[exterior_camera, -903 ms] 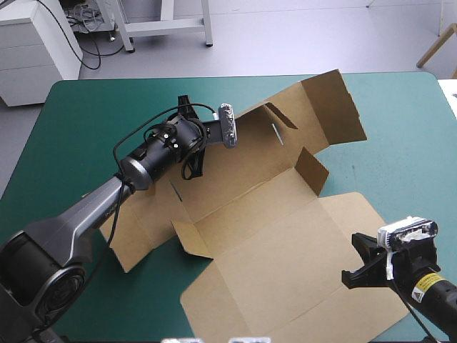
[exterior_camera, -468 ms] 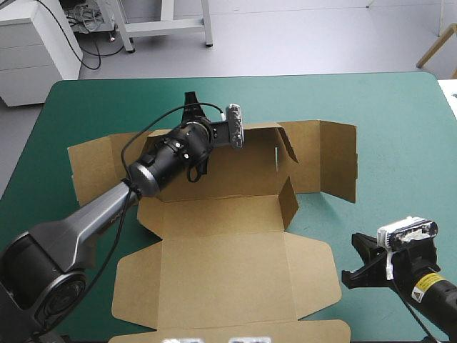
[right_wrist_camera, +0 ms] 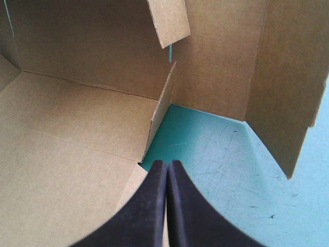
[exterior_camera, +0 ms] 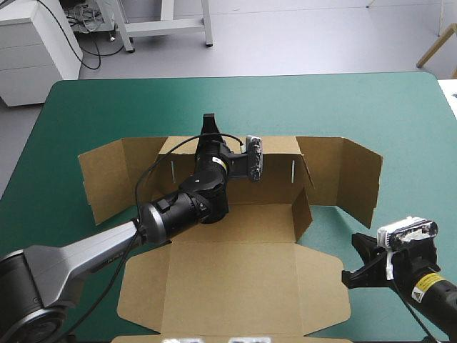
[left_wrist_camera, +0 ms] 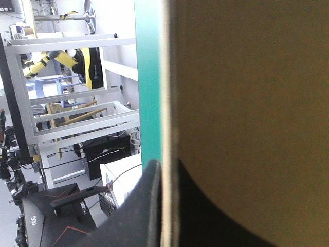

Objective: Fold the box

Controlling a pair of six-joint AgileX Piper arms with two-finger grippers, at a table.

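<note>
The box (exterior_camera: 228, 279) sits in the middle of the teal-green desk (exterior_camera: 400, 114), base and lid flat, far wall and side flaps raised. My left gripper (exterior_camera: 208, 123) pinches the far wall's top edge, the board between its black fingers. My right gripper (right_wrist_camera: 167, 165) is closed and empty near the box's right front corner. The brown board looks light, stiff and springy at the creases, so I'd grip it by the edges. I see no readable print on it.

I get bright, even overhead light on the worktop (exterior_camera: 100, 107) in the high view, with only soft shadows beside the box (exterior_camera: 235, 271) walls. In the left wrist view the box looks dim, with glaring white behind it.
</note>
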